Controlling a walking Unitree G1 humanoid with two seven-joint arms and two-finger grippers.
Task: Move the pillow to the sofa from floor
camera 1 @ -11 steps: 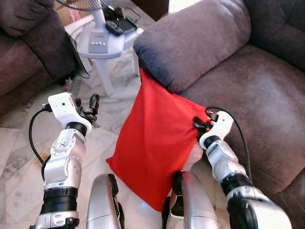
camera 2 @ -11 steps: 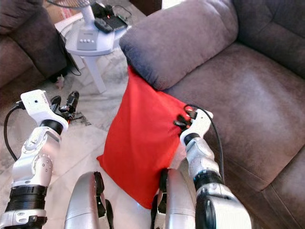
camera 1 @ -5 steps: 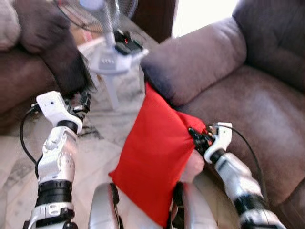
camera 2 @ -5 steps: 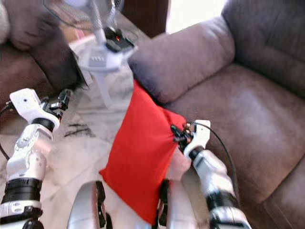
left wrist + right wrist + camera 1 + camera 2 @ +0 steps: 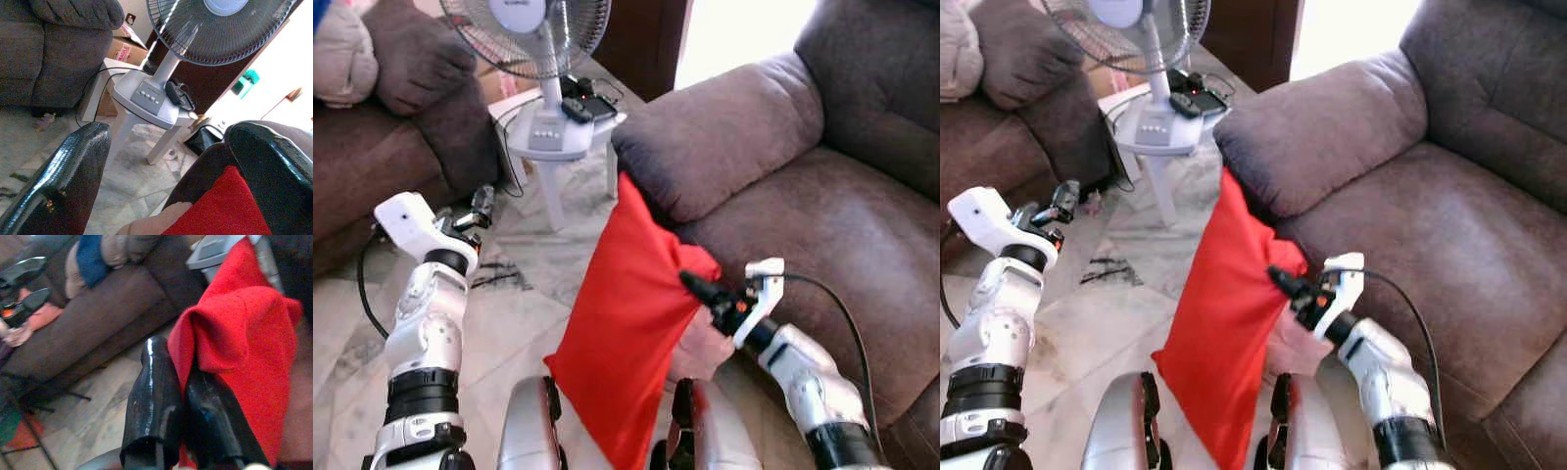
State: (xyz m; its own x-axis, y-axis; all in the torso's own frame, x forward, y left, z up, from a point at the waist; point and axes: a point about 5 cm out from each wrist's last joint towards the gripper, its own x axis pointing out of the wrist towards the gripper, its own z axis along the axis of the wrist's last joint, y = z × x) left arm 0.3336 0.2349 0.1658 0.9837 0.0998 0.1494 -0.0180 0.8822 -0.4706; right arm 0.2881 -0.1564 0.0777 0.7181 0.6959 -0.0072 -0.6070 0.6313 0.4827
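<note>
Open sofa seat [image 5: 842, 235] at right of frame, bare and reachable. Blocked at centre by the padded sofa arm [image 5: 724, 137], with the red pillow [image 5: 631, 323] hanging against it. Crowded at upper left by fan [image 5: 533, 29] on white stool [image 5: 558, 147]. Bare marble floor [image 5: 524, 323] at lower left.

Light: bright daylight from the doorway [image 5: 744, 34], blown out white.
Focus: head views sharp; left wrist view sharp, right wrist view slightly soft.
</note>
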